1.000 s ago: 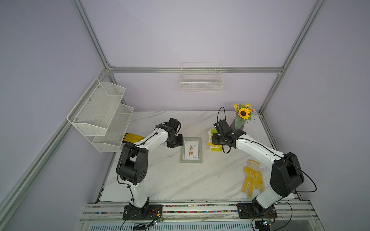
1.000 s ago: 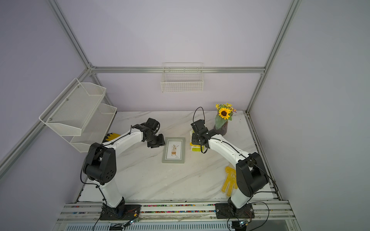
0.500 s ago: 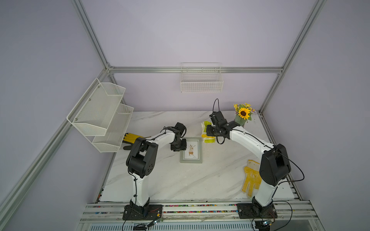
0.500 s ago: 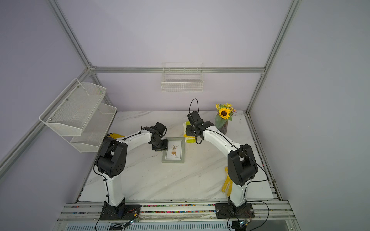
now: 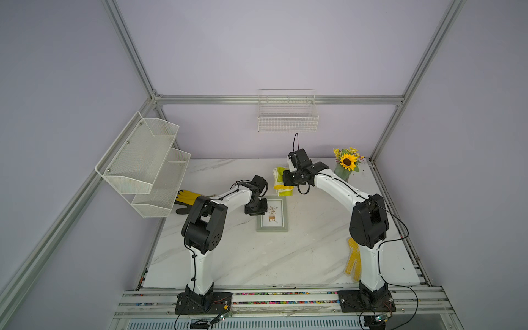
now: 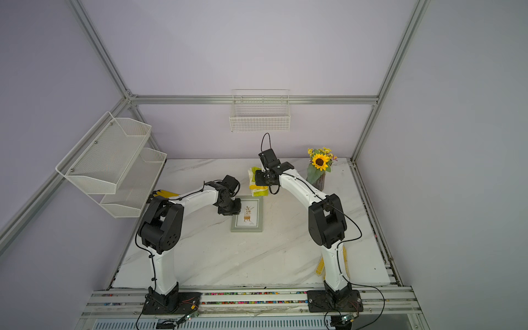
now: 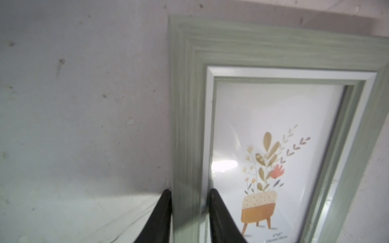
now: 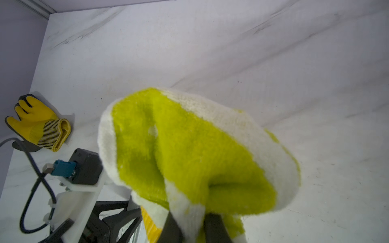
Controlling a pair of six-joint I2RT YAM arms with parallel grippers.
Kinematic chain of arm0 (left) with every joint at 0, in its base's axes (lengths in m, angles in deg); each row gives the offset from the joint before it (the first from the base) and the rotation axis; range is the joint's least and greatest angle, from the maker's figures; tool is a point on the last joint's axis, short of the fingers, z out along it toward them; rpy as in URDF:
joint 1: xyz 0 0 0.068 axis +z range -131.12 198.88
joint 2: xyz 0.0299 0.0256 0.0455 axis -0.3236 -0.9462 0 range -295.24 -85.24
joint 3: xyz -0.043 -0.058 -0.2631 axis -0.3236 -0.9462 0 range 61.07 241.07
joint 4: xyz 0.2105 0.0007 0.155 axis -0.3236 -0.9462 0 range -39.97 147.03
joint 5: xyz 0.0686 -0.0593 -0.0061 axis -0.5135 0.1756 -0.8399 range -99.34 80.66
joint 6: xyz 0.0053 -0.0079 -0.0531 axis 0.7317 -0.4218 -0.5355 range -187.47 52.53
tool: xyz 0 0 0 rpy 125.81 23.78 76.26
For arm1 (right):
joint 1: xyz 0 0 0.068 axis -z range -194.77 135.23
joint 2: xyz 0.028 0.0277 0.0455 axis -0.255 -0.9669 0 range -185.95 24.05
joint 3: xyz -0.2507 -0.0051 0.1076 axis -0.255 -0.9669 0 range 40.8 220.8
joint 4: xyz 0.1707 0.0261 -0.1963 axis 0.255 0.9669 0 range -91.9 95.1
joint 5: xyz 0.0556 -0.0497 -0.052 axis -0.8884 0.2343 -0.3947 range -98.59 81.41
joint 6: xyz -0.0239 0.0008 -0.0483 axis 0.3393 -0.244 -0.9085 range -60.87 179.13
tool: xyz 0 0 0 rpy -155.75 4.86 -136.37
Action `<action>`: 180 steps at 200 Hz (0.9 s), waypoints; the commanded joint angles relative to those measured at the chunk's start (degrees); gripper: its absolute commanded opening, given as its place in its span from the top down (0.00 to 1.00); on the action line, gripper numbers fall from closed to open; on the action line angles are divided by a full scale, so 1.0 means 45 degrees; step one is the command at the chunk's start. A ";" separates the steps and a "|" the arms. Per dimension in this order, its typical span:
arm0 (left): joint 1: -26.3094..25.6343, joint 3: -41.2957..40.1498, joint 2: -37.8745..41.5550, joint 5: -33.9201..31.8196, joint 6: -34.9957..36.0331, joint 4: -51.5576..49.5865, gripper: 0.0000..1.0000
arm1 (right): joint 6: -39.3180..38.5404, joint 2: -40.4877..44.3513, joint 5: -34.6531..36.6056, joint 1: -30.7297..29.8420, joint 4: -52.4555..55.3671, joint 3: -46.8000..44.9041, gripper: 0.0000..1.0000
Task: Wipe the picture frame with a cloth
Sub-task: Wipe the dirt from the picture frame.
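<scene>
Work cell enclosure: lilac walls, aluminium framing, white marble-pattern counter

Plain matte lilac walls point(image 5: 257, 43) close the cell at the back and on both sides, joined by silver aluminium profiles point(image 5: 228, 100) that run up the corners and across the back wall. A white wire basket point(image 5: 287, 120) hangs from the horizontal profile at the centre of the back wall. A white two-tier mesh shelf point(image 5: 143, 160) is fixed, tilted, along the left side wall. The counter point(image 5: 271, 257) is white with grey veins and spans the cell from wall to wall; a slotted metal rail point(image 5: 285, 297) borders its front edge. Lighting is even and diffuse, with soft shadows
</scene>
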 commanded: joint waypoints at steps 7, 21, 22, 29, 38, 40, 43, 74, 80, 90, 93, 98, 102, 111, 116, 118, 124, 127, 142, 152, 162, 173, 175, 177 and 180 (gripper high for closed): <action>-0.0238 -0.0379 -0.0446 -0.0306 0.0190 -0.0508 0.71 | -0.0389 -0.1467 -0.1478 -0.0473 0.1053 0.1826 1.00; -0.0267 -0.0396 -0.0451 -0.0296 0.0180 -0.0503 0.71 | -0.0388 -0.2417 -0.1855 -0.0778 0.1398 0.2975 1.00; -0.0263 -0.0403 -0.0460 -0.0296 0.0175 -0.0497 0.71 | -0.0379 -0.2492 -0.1863 -0.0808 0.1429 0.3062 1.00; -0.0258 -0.0378 -0.0453 -0.0243 0.0170 -0.0510 0.71 | -0.0305 -0.2940 -0.1895 -0.0941 0.1666 0.3675 1.00; -0.0277 -0.0371 -0.0469 -0.0219 0.0170 -0.0495 0.71 | -0.0309 -0.3605 -0.2063 -0.1092 0.2045 0.4440 1.00; -0.0287 -0.0361 -0.0469 -0.0228 0.0170 -0.0482 0.71 | -0.0325 -0.3779 -0.2143 -0.1106 0.2123 0.4560 1.00; -0.0296 -0.0343 -0.0469 -0.0222 0.0170 -0.0495 0.71 | -0.0329 -0.3988 -0.2271 -0.1154 0.2211 0.4841 1.00; -0.0373 -0.0301 -0.0565 -0.0199 0.0190 -0.0481 0.71 | -0.0229 -0.5537 -0.2675 -0.1384 0.2828 0.6553 1.00; -0.0392 -0.0309 -0.0587 -0.0212 0.0190 -0.0488 0.71 | -0.0204 -0.5630 -0.2652 -0.1386 0.2836 0.6604 1.00; -0.0420 -0.0302 -0.0617 -0.0163 0.0190 -0.0440 0.71 | -0.0247 -0.5777 -0.2804 -0.1364 0.2751 0.6642 1.00; -0.0415 -0.0316 -0.0625 -0.0143 0.0190 -0.0443 0.71 | -0.0251 -0.5837 -0.2881 -0.1364 0.2729 0.6654 1.00; -0.0429 -0.0325 -0.0640 -0.0141 0.0190 -0.0434 0.71 | -0.0251 -0.5955 -0.3059 -0.1347 0.2727 0.6690 1.00; -0.0433 -0.0324 -0.0648 -0.0140 0.0190 -0.0413 0.71 | -0.0262 -0.6068 -0.3213 -0.1328 0.2761 0.6746 1.00; -0.0443 -0.0312 -0.0680 -0.0144 0.0172 -0.0393 0.71 | -0.0338 -0.6432 -0.3464 -0.1310 0.3041 0.6995 1.00; -0.0454 -0.0308 -0.0693 -0.0155 0.0170 -0.0375 0.71 | -0.0377 -0.6647 -0.3401 -0.1305 0.3287 0.7145 1.00; -0.0453 -0.0297 -0.0691 -0.0158 0.0160 -0.0374 0.71 | -0.0396 -0.6712 -0.3337 -0.1301 0.3381 0.7204 1.00; -0.0450 -0.0289 -0.0714 -0.0178 0.0152 -0.0362 0.71 | -0.0427 -0.6891 -0.3041 -0.1276 0.3692 0.7304 1.00; -0.0446 -0.0283 -0.0722 -0.0174 0.0141 -0.0355 0.71 | -0.0432 -0.6950 -0.2881 -0.1268 0.3784 0.7293 1.00; -0.0454 -0.0263 -0.0743 -0.0200 0.0093 -0.0354 0.71 | -0.0504 -0.6669 -0.2527 -0.1128 0.3811 0.6583 1.00; -0.0444 -0.0236 -0.0784 -0.0178 0.0073 -0.0335 0.71 | -0.0506 -0.6145 -0.2388 -0.1007 0.3399 0.5805 1.00; -0.0453 -0.0254 -0.0796 -0.0194 0.0017 -0.0307 0.71 | -0.0489 -0.5663 -0.2178 -0.0808 0.3138 0.5275 1.00; -0.0453 -0.0337 -0.0801 -0.0185 -0.0059 -0.0251 0.71 | -0.0430 -0.5329 -0.2070 -0.0544 0.3201 0.5058 1.00; -0.0438 -0.0348 -0.0796 -0.0181 -0.0073 -0.0255 0.71 | -0.0428 -0.5279 -0.2042 -0.0476 0.3203 0.5052 1.00; -0.0440 -0.0380 -0.0800 -0.0180 -0.0081 -0.0232 0.71 | -0.0438 -0.5242 -0.2031 -0.0415 0.3228 0.4996 1.00; -0.0449 -0.0399 -0.0794 -0.0189 -0.0100 -0.0220 0.71 | -0.0446 -0.5172 -0.2017 -0.0318 0.3235 0.4944 1.00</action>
